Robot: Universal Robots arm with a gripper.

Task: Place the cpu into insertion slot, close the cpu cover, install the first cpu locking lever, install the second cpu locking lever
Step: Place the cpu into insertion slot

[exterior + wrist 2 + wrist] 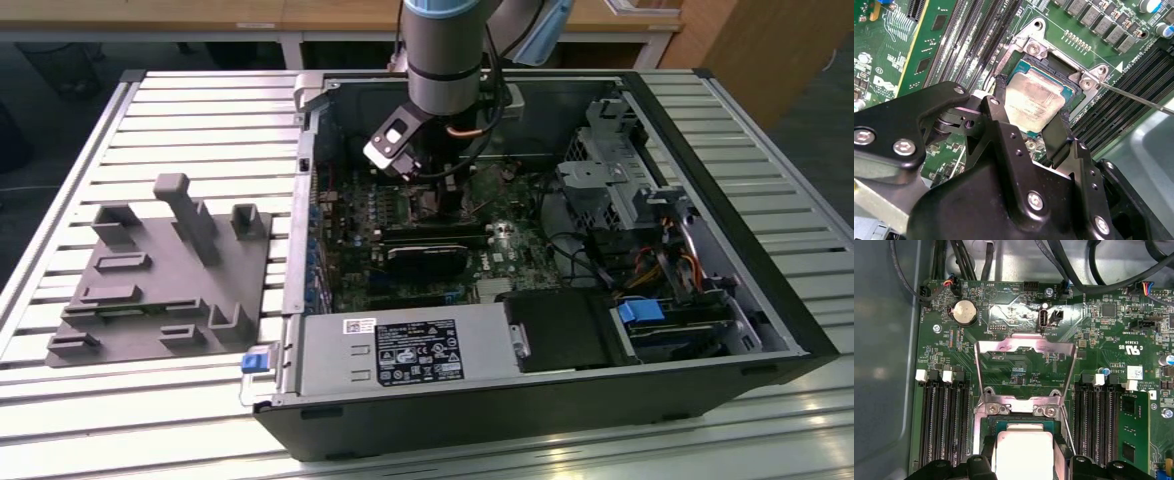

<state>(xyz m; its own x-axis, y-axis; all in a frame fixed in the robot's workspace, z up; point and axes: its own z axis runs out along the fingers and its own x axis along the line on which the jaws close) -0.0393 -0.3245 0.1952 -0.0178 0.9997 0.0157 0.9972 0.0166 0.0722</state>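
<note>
In the exterior view, starting at its left, a grey moulded fixture [160,270] is lying on the slatted desk [80,410]. Beside it an open computer case [534,425] is standing, and its power supply [327,362] is carrying a printed label [416,354]. The arm [447,50] is reaching down over the motherboard [350,285].

In the second wrist view the pincer [1030,116] is grasping the cpu [1035,99] by two opposite edges. The cpu is lying flat, pale face up, within the rim of the insertion slot [1046,57]; its markings are too faint to read. Being square, it is showing no long axis.

In the first wrist view the cpu cover [1026,346] is standing swung open, its cut-out framing green board.
</note>
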